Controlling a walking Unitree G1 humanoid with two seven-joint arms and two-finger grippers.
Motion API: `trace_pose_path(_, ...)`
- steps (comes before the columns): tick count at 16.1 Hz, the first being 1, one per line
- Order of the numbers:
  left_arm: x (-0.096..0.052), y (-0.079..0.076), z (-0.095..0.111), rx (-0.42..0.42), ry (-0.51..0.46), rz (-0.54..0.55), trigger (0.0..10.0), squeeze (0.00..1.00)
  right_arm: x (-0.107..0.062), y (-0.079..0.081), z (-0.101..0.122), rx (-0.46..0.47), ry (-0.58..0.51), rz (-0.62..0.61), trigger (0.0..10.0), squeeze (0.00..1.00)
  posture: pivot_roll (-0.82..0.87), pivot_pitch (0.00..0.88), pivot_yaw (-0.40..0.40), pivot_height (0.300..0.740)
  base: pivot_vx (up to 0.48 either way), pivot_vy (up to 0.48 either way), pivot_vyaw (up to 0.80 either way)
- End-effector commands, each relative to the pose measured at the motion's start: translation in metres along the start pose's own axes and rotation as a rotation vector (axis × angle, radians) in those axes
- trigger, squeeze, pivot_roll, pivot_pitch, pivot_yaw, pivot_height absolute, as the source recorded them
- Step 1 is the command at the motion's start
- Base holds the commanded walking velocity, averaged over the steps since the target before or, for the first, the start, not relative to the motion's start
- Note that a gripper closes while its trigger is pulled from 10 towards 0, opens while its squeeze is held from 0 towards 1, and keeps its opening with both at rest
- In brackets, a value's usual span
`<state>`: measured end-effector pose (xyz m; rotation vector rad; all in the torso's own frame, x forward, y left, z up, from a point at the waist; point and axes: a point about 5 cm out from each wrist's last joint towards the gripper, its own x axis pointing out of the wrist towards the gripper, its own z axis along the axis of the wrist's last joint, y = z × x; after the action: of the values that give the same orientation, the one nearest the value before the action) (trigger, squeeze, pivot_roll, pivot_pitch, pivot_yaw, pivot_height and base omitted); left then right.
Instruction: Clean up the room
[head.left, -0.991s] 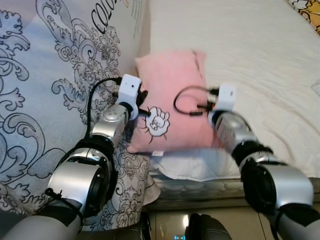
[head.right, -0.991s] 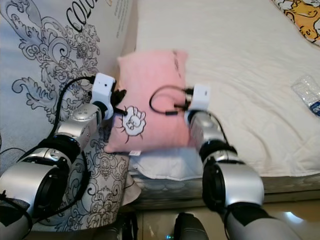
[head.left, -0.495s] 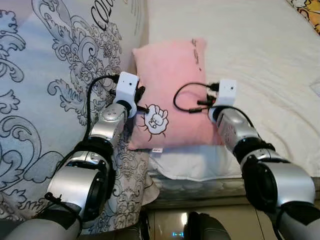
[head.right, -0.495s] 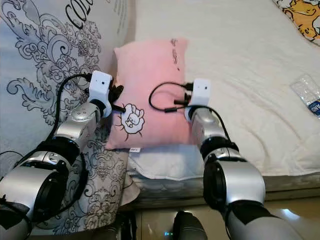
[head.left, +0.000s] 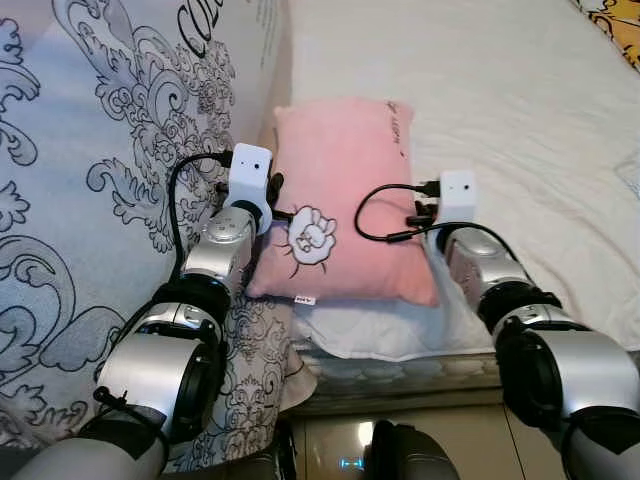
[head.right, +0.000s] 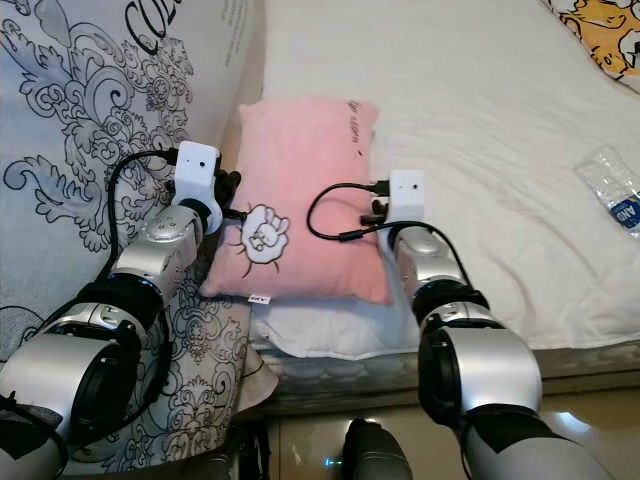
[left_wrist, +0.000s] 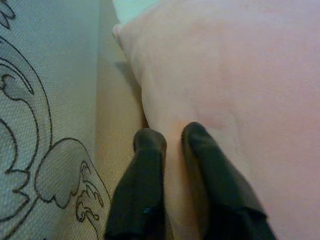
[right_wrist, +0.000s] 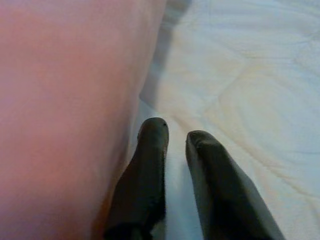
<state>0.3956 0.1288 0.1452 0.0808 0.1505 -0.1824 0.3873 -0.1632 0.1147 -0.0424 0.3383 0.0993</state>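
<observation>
A pink pillow (head.left: 340, 180) with a white cartoon patch lies flat on the bed near its front edge. My left gripper (left_wrist: 172, 135) is at the pillow's left edge, its fingers slightly apart with nothing gripped and the pink fabric behind them. The left wrist (head.left: 250, 175) sits between the pillow and the patterned duvet. My right gripper (right_wrist: 176, 131) is just off the pillow's right edge, over the white sheet. Its fingers stand slightly apart with nothing between them.
A grey duvet (head.left: 100, 150) with black scroll patterns is heaped on the left. The white mattress (head.left: 500, 100) stretches to the right, with a clear plastic bottle (head.right: 615, 190) on it and an orange printed fabric (head.right: 600, 25) at the far corner. The bed's front edge (head.left: 400, 370) is just below the pillow.
The pillow still lies flat on the bed. My right gripper has let go of it and moved off its right edge. The left gripper is still at the left edge, not holding it.
</observation>
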Motion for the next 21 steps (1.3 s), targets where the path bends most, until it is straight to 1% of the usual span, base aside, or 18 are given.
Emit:
trace_pose_path(1, -0.003, 0.009, -0.008, -0.034, 0.025, 0.058, 10.0, 1.0, 0.002, 0.005, 0.008, -0.033, -0.009, 0.023, 10.0, 1.0, -0.04, 0.181, 0.078, 0.74, 0.0, 0.0, 0.0)
trace_pose_path(3, -0.002, 0.008, -0.003, -0.07, -0.002, 0.109, 10.0, 1.0, 0.002, 0.005, 0.022, -0.102, -0.043, 0.04, 10.0, 1.0, -0.04, 0.171, 0.078, 0.74, 0.0, 0.0, 0.0)
trace_pose_path(4, -0.002, 0.007, -0.002, -0.078, -0.001, 0.111, 10.0, 1.0, 0.003, 0.005, 0.024, -0.106, -0.05, 0.041, 10.0, 1.0, -0.04, 0.171, 0.078, 0.74, 0.0, 0.0, 0.0)
trace_pose_path(5, -0.003, 0.003, -0.001, -0.105, -0.002, 0.128, 10.0, 1.0, 0.003, 0.004, 0.034, -0.131, -0.079, 0.04, 10.0, 1.0, -0.05, 0.159, 0.085, 0.74, 0.0, 0.0, 0.0)
trace_pose_path(7, -0.006, -0.008, 0.0, -0.141, -0.018, 0.125, 10.0, 1.0, 0.003, 0.004, 0.04, -0.145, -0.097, 0.038, 10.0, 1.0, -0.05, 0.147, 0.09, 0.74, 0.0, 0.0, 0.0)
trace_pose_path(9, -0.02, -0.036, -0.003, -0.205, -0.022, 0.078, 10.0, 1.0, 0.003, 0.005, 0.042, -0.177, -0.101, 0.04, 10.0, 1.0, -0.05, 0.126, 0.095, 0.74, 0.0, 0.0, 0.0)
trace_pose_path(10, -0.028, -0.045, -0.003, -0.199, -0.029, 0.047, 10.0, 1.0, 0.003, 0.007, 0.042, -0.182, -0.101, 0.043, 10.0, 1.0, -0.04, 0.115, 0.096, 0.74, 0.0, 0.0, 0.0)
trace_pose_path(11, -0.035, -0.052, -0.001, -0.166, -0.043, 0.024, 10.0, 1.0, 0.003, 0.008, 0.044, -0.188, -0.107, 0.047, 10.0, 1.0, -0.04, 0.115, 0.096, 0.74, 0.0, 0.0, 0.0)
trace_pose_path(12, -0.046, -0.051, 0.002, -0.099, -0.083, 0.029, 10.0, 0.0, 0.003, 0.011, 0.055, -0.203, -0.172, 0.049, 10.0, 1.0, -0.04, 0.095, 0.098, 0.74, 0.0, 0.0, 0.0)
trace_pose_path(13, -0.052, -0.05, 0.004, -0.068, -0.099, 0.033, 10.0, 0.0, 0.002, 0.012, 0.06, -0.207, -0.205, 0.05, 10.0, 1.0, -0.04, 0.086, 0.1, 0.74, 0.0, 0.0, 0.0)
trace_pose_path(14, -0.068, -0.04, 0.012, 0.023, -0.169, 0.074, 10.0, 0.0, 0.0, 0.016, 0.074, -0.217, -0.3, 0.048, 10.0, 1.0, -0.04, 0.061, 0.098, 0.74, 0.0, 0.0, 0.0)
trace_pose_path(15, -0.083, -0.03, 0.024, 0.116, -0.249, 0.13, 10.0, 0.0, -0.003, 0.018, 0.082, -0.208, -0.384, 0.049, 10.0, 1.0, -0.05, 0.041, 0.097, 0.74, 0.0, 0.0, 0.0)
trace_pose_path(16, -0.092, -0.024, 0.027, 0.154, -0.275, 0.159, 10.0, 0.0, -0.006, 0.02, 0.083, -0.187, -0.445, 0.051, 10.0, 1.0, -0.05, 0.019, 0.092, 0.74, 0.0, 0.0, 0.0)
trace_pose_path(17, -0.097, -0.02, 0.026, 0.169, -0.274, 0.171, 10.0, 0.0, -0.009, 0.022, 0.079, -0.162, -0.484, 0.063, 10.0, 1.0, -0.05, 0.002, 0.09, 0.74, 0.0, 0.0, 0.0)
trace_pose_path(18, -0.1, -0.018, 0.022, 0.17, -0.262, 0.179, 10.0, 0.0, -0.012, 0.022, 0.075, -0.161, -0.514, 0.069, 10.0, 1.0, -0.06, 0.0, 0.089, 0.74, 0.0, 0.0, 0.0)
trace_pose_path(19, -0.108, -0.017, 0.009, 0.156, -0.218, 0.197, 10.0, 0.0, -0.021, 0.02, 0.058, -0.152, -0.557, 0.068, 10.0, 1.0, -0.07, 0.0, 0.087, 0.74, 0.0, 0.0, 0.0)
trace_pose_path(20, -0.11, -0.016, 0.006, 0.15, -0.208, 0.203, 10.0, 0.0, -0.022, 0.019, 0.054, -0.142, -0.557, 0.064, 10.0, 1.0, -0.07, 0.0, 0.087, 0.74, 0.0, 0.0, 0.0)
trace_pose_path(21, -0.116, -0.015, 0.0, 0.122, -0.188, 0.23, 10.0, 0.0, -0.027, 0.014, 0.039, -0.087, -0.549, 0.045, 10.0, 1.0, -0.08, 0.0, 0.086, 0.74, 0.0, 0.0, 0.0)
